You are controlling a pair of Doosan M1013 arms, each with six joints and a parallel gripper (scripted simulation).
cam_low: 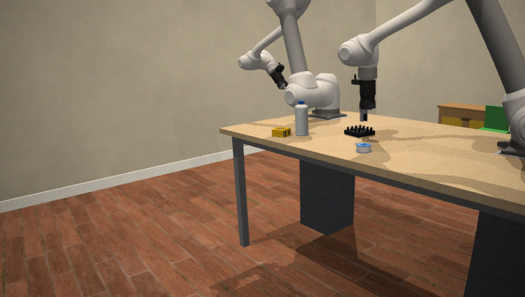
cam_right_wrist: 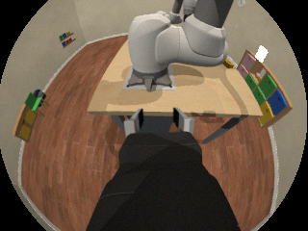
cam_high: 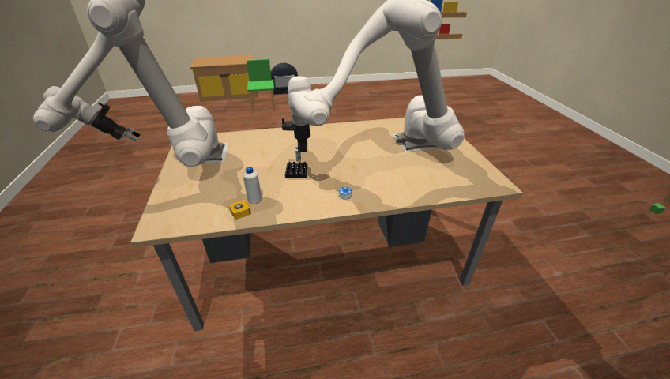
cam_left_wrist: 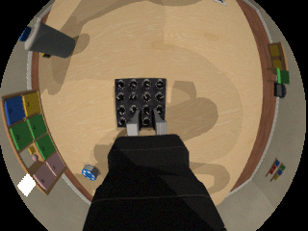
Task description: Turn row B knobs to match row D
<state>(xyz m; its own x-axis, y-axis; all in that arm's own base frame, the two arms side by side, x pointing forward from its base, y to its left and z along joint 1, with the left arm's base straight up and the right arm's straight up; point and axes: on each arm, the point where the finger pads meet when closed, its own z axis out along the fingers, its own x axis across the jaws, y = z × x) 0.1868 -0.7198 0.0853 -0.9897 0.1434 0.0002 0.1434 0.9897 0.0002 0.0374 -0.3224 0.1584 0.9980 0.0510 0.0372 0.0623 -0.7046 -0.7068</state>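
Note:
The black knob box [cam_high: 296,176] [cam_low: 359,135] [cam_left_wrist: 127,91] lies on the table, with a four-by-four grid of black knobs carrying pale marks. The socket and row letters cannot be made out, and the marks are too small to read surely. My left gripper [cam_high: 298,160] [cam_low: 363,120] [cam_left_wrist: 146,115] points down, part open and empty, a little above the box. In the left wrist view its fingers cover part of the nearest knobs. My right gripper [cam_high: 134,135] [cam_low: 283,87] [cam_right_wrist: 158,114] is wide open and empty, off the table beyond its own arm base.
A white bottle [cam_high: 252,189] [cam_low: 301,121] [cam_left_wrist: 54,42] with a blue cap stands beside a yellow block [cam_high: 240,212] [cam_low: 281,132] with a round top feature. A round blue-and-white item [cam_high: 345,193] [cam_low: 363,148] [cam_left_wrist: 89,172] lies near the table's front edge.

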